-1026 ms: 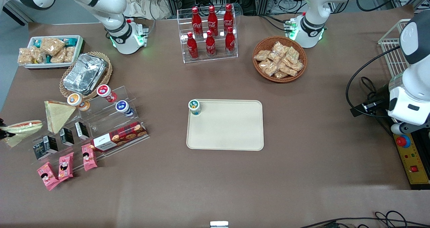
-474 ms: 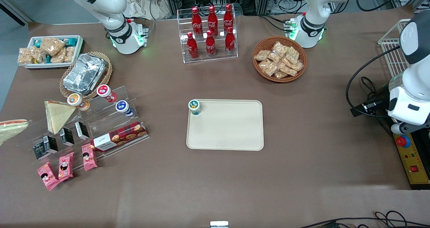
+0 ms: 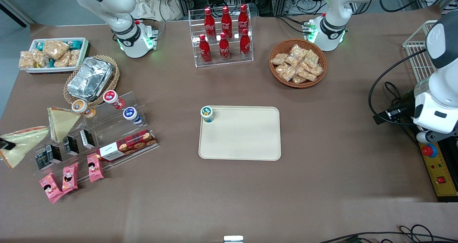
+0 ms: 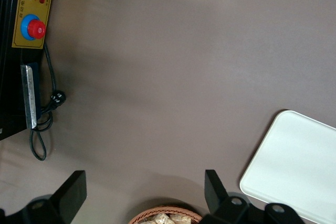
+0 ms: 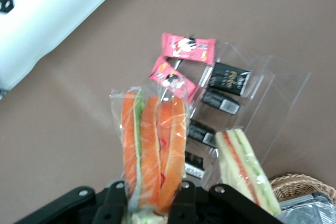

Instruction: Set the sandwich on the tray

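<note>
While one sandwich fills the end effector, another wedge sits nearby.

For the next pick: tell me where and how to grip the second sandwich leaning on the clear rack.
Grip the second sandwich across its flat bread faces near the wide upper end, coming from above; it stands tilted against the clear rack. The gripper holds the sandwich at the working arm's end.

The red bottles in the clear rack carry no lettering that can be read. The black cartons on the clear stand bear pale lettering too blurred to read. The end effector at the working arm's end of the desk shows no lettering.
</note>
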